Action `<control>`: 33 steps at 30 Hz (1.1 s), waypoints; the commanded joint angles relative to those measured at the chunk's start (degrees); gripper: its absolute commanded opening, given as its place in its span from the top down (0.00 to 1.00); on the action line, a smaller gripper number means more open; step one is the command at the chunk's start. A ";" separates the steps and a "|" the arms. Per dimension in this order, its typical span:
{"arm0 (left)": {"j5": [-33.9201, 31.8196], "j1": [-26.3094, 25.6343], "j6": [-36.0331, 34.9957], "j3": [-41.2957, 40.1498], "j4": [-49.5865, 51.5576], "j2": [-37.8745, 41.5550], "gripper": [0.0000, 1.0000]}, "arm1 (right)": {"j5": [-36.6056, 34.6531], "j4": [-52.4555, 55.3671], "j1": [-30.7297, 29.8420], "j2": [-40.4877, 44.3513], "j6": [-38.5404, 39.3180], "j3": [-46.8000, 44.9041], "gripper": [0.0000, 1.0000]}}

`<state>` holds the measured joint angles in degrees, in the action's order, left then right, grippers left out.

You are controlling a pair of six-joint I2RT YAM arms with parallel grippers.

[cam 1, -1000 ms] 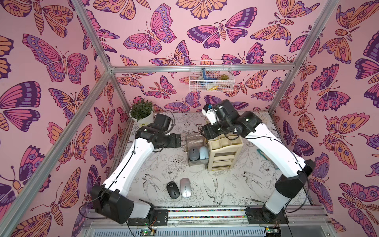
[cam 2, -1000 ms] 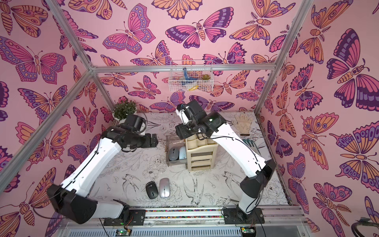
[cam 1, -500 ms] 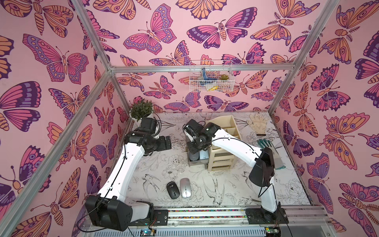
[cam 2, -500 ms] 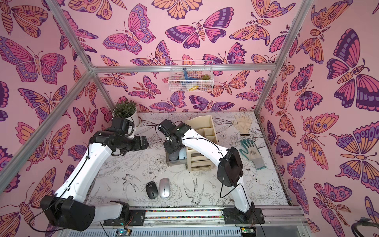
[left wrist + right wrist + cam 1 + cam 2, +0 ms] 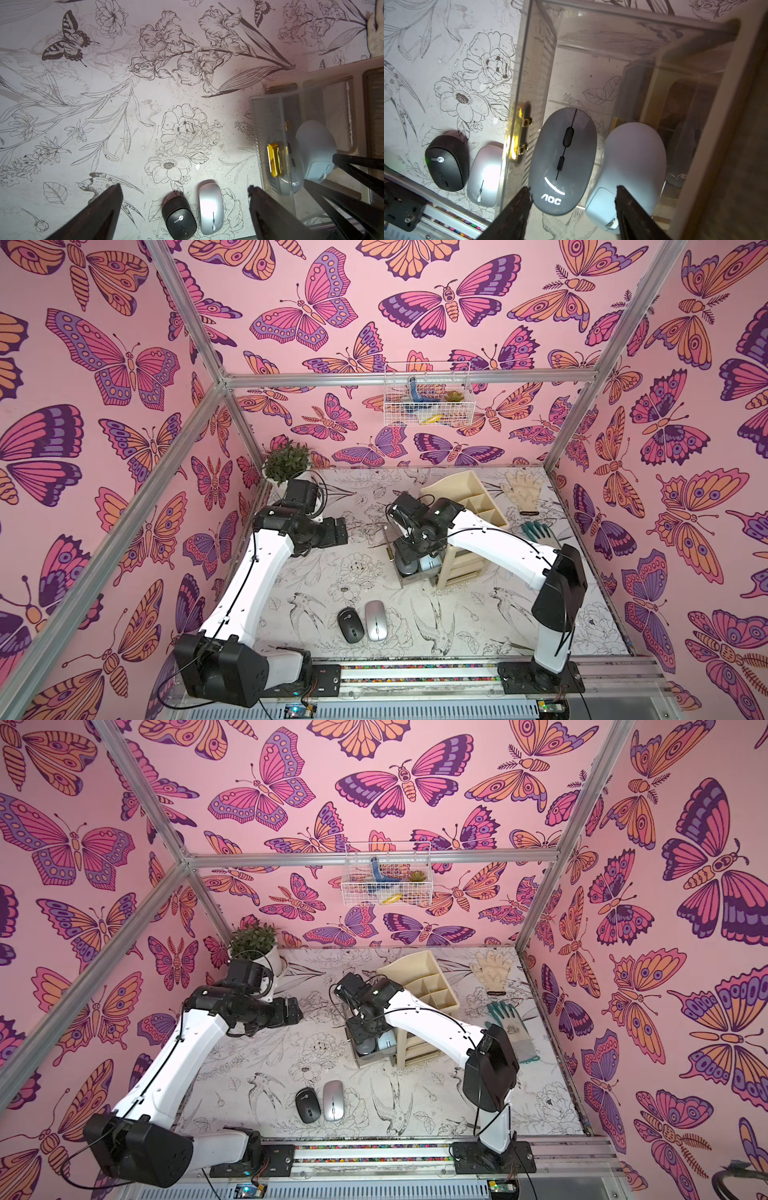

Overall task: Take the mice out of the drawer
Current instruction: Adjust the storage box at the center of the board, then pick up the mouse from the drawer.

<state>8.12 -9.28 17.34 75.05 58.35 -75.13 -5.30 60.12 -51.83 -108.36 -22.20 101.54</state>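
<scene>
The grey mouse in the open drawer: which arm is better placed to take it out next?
Right. The right gripper hangs open over the grey mouse inside the drawer. The left gripper is open too, but over the table outside it.

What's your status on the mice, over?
Left gripper open, empty. Right gripper open over the drawer, straddling the grey mouse. Pale blue mouse beside it crowds one finger. Black mouse, silver mouse already out.
</scene>
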 commanded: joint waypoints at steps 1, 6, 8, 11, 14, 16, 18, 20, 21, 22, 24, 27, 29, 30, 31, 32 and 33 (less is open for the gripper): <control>0.50 0.42 -0.47 -0.71 -0.25 0.11 0.00 | 1.22 3.64 0.24 -2.67 1.38 2.09 0.32; 0.22 0.44 -0.56 -1.22 -0.25 0.14 0.00 | 4.30 3.88 -0.02 -3.88 1.81 0.85 0.32; 0.47 0.40 -0.46 -1.41 -0.29 -0.10 0.01 | 5.03 3.91 -0.02 -3.95 2.30 0.01 0.31; 0.67 0.45 -0.34 -1.66 -0.72 -0.39 0.00 | 6.06 4.04 -0.02 -4.47 3.05 -0.88 0.28; 0.84 0.40 -0.12 -1.96 -1.04 -0.21 0.00 | 7.56 4.51 0.22 -5.71 4.12 -0.78 0.23; 0.75 0.42 0.05 -2.31 -1.30 0.02 0.00 | 8.40 4.66 0.62 -6.50 4.67 -0.81 0.20; 0.76 0.41 0.06 -2.54 -1.35 0.16 0.00 | 8.23 5.36 0.86 -7.66 5.23 -0.35 0.20; 0.58 0.46 0.14 -2.71 -1.47 0.30 0.00 | 6.74 6.65 0.94 -9.17 5.79 0.59 0.19; 0.54 0.41 0.15 -2.83 -1.46 0.33 0.01 | 6.34 6.90 1.01 -9.69 5.92 0.85 0.20; 0.42 0.46 0.15 -2.94 -1.56 0.39 0.01 | 6.44 6.42 1.18 -9.94 5.99 0.62 0.24; 0.41 0.42 0.15 -2.98 -1.52 0.28 0.00 | 6.62 5.62 1.68 -9.87 5.73 0.14 0.29; 0.41 0.45 0.15 -3.08 -1.56 0.33 0.00 | 5.01 5.39 1.99 -10.06 5.69 -0.29 0.27; 0.41 0.42 0.23 -3.07 -1.57 0.43 0.00 | 1.99 6.50 2.00 -10.94 5.64 0.10 0.26; 0.41 0.46 0.23 -2.99 -1.56 0.43 0.00 | 1.35 7.00 2.07 -11.38 5.68 0.24 0.25; 0.41 0.41 0.23 -3.00 -1.56 0.43 0.01 | 1.41 6.90 2.13 -11.52 5.74 0.09 0.23; 0.41 0.46 0.37 -3.02 -1.56 0.43 0.00 | 1.84 6.45 2.18 -11.33 5.86 -0.33 0.20; 0.40 0.42 0.40 -2.96 -1.57 0.43 0.00 | 2.41 5.76 2.26 -11.07 5.96 -0.89 0.17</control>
<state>8.14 -9.28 17.41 72.95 56.97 -75.11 -0.27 64.90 -50.72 -116.68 -17.98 102.65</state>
